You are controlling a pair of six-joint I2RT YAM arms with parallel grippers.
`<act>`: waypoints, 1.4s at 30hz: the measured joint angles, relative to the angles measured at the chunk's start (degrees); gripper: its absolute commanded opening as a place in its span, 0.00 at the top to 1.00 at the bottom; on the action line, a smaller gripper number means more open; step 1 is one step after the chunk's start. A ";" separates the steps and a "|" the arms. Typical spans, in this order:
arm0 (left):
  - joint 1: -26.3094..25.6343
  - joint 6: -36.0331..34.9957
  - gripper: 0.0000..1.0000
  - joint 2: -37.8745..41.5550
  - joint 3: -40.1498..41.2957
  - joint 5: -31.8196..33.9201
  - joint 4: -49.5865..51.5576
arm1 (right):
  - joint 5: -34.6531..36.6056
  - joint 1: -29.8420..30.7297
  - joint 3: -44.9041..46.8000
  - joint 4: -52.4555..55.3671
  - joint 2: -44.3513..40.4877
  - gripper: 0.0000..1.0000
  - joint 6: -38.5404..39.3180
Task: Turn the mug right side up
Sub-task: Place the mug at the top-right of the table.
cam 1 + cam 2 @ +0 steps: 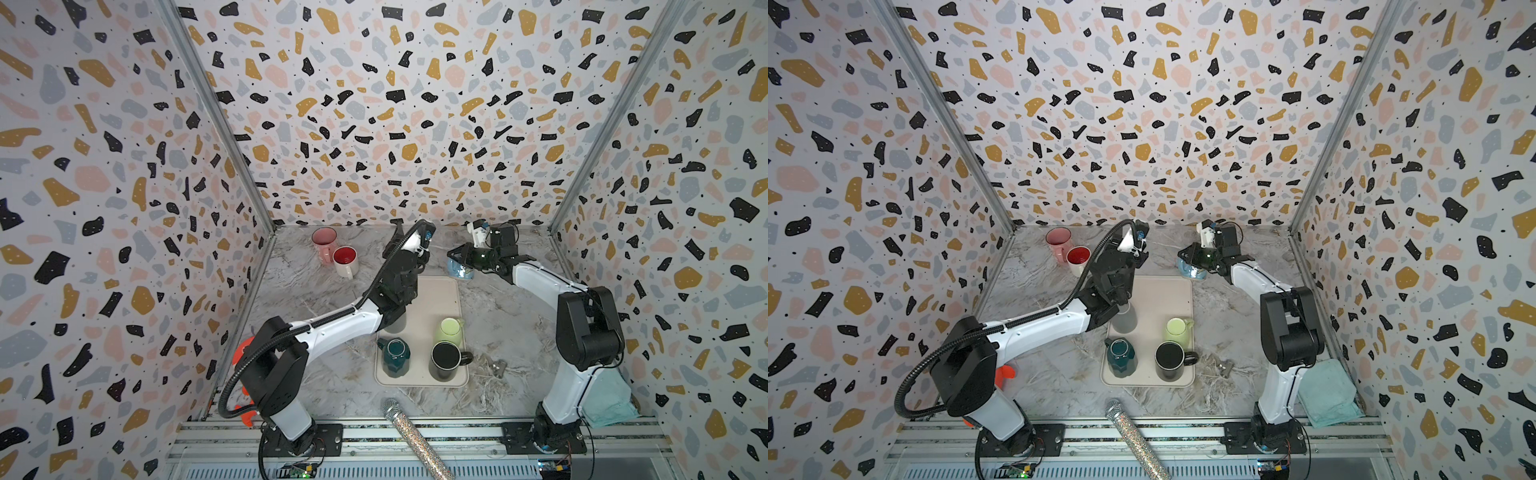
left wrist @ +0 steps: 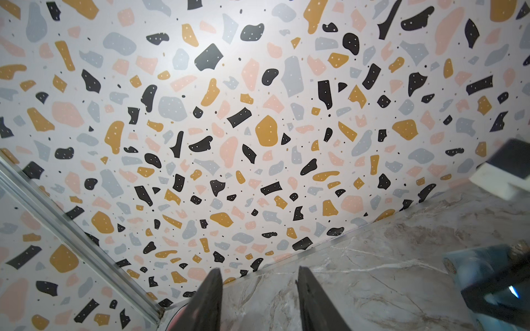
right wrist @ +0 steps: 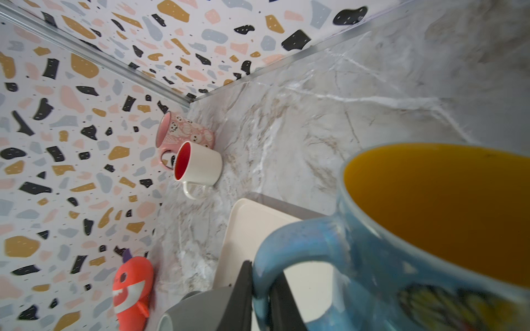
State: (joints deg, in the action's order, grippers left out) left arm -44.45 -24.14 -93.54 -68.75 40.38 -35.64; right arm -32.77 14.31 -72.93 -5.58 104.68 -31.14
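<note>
A blue mug (image 3: 415, 229) with a yellow inside fills the right wrist view, its mouth tilted toward the camera. My right gripper (image 3: 262, 275) is shut on its handle (image 3: 286, 243), one finger on each side. In both top views the mug (image 1: 460, 269) (image 1: 1190, 269) sits under the right gripper (image 1: 457, 254) just past the tray's far right corner; I cannot tell whether it touches the table. My left gripper (image 2: 259, 272) is open and holds nothing, raised over the far middle of the table (image 1: 398, 230), left of the mug (image 2: 481, 266).
A beige tray (image 1: 432, 299) carries a grey mug (image 1: 395, 324), a teal mug (image 1: 395, 356), a black mug (image 1: 446, 359) and a green mug (image 1: 451, 330). A pink mug (image 1: 324, 243) and a white, red-lined mug (image 1: 345, 261) stand far left. An orange toy (image 1: 243, 353), a glitter microphone (image 1: 411, 436) and a teal cloth (image 1: 611, 399) lie near the front.
</note>
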 measured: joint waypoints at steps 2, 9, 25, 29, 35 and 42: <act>1.27 3.67 0.57 0.68 -0.96 -1.44 2.97 | 2.60 0.00 2.40 -2.03 -1.14 1.00 2.34; 3.69 12.83 0.57 2.01 -1.57 -5.95 10.58 | 10.51 -0.37 10.78 -12.41 -4.39 1.00 9.38; 6.23 24.46 0.57 2.03 -1.57 -14.82 17.35 | 17.25 -2.12 18.36 -37.62 -0.28 1.00 16.31; 6.67 25.68 0.57 2.03 -1.57 -16.15 18.18 | 17.88 -2.80 18.36 -41.11 3.08 1.00 16.90; 6.91 26.56 0.57 2.56 -1.57 -17.18 18.86 | 19.32 -3.30 18.36 -43.91 6.93 1.00 17.42; 6.91 26.80 0.57 2.89 -1.57 -17.40 18.88 | 20.87 -3.37 19.10 -47.06 8.35 1.00 17.55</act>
State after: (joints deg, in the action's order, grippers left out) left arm -37.54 2.66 -90.65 -70.32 22.98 -16.75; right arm -11.90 10.94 -53.82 -52.64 113.03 -13.58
